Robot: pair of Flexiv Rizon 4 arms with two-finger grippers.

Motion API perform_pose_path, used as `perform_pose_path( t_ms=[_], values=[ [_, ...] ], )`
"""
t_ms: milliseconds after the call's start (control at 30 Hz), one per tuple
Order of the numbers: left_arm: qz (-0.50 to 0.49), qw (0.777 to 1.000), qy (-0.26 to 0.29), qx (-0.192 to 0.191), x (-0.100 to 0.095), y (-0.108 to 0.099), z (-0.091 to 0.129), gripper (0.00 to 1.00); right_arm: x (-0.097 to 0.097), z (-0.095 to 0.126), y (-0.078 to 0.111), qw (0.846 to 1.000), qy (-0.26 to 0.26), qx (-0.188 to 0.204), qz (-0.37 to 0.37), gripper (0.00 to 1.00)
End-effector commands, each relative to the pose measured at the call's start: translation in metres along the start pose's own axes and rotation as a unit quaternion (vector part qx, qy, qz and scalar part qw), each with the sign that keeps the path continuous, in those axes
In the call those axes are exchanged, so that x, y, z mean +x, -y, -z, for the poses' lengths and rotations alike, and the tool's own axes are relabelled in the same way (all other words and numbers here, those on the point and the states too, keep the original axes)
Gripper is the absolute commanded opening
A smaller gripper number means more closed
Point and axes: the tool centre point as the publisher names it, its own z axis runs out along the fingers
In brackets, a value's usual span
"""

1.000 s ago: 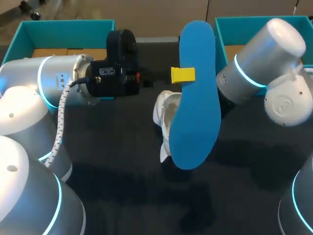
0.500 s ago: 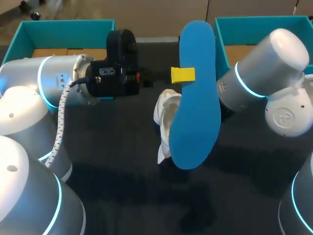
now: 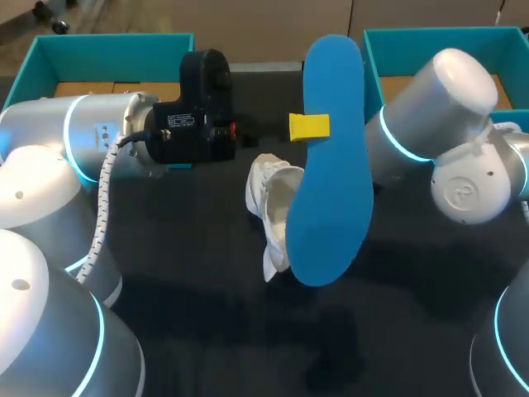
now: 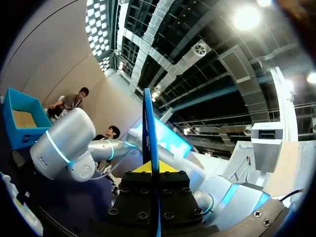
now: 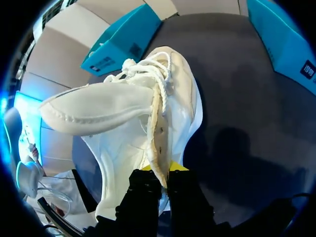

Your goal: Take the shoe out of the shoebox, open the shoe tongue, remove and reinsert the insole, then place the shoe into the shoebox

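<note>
My left gripper [image 3: 310, 126] reaches in from the left and is shut on a blue insole [image 3: 331, 165], holding it up above the table's middle. The left wrist view shows that insole [image 4: 150, 123] edge-on between the yellow tips of the left gripper [image 4: 152, 168]. Behind the insole hangs a white lace-up shoe [image 3: 271, 207], partly hidden. In the right wrist view my right gripper [image 5: 159, 172] is shut on the shoe's side wall by the opening, and the shoe [image 5: 133, 113] shows its tongue pulled out and its laces loose. In the head view the insole hides the right gripper's fingers.
Two teal box halves stand at the table's far edge, one at the back left [image 3: 107, 40] and one at the back right [image 3: 430, 35]; they also show beyond the shoe as a teal box [image 5: 123, 39] and another teal box [image 5: 286, 44]. The dark tabletop [image 3: 215, 314] lies below.
My right arm has swung leftward, carrying the shoe a little to the left and turning it. The left arm and the insole have stayed where they were.
</note>
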Motion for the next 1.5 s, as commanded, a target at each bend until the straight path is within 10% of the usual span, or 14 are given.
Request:
perform_pose_path(
  t_ms=[33,933,1233,1500],
  values=[
    [0.000,1.000,0.004,0.006,0.004,-0.002,-0.006,0.00,0.002,-0.008,0.003,1.000,0.005,-0.018,-0.008,0.00],
    [0.000,1.000,0.004,0.006,0.004,-0.002,-0.006,0.00,0.007,-0.044,0.022,0.999,0.007,-0.018,-0.027,0.00],
    [0.000,1.000,0.004,0.006,0.004,-0.002,-0.006,0.00,0.011,-0.035,0.019,1.000,-0.001,-0.019,-0.024,0.97],
    [0.000,1.000,0.004,0.006,0.004,-0.002,-0.006,0.00,0.016,-0.005,0.020,0.995,-0.051,-0.020,-0.089,1.00]
  ],
)
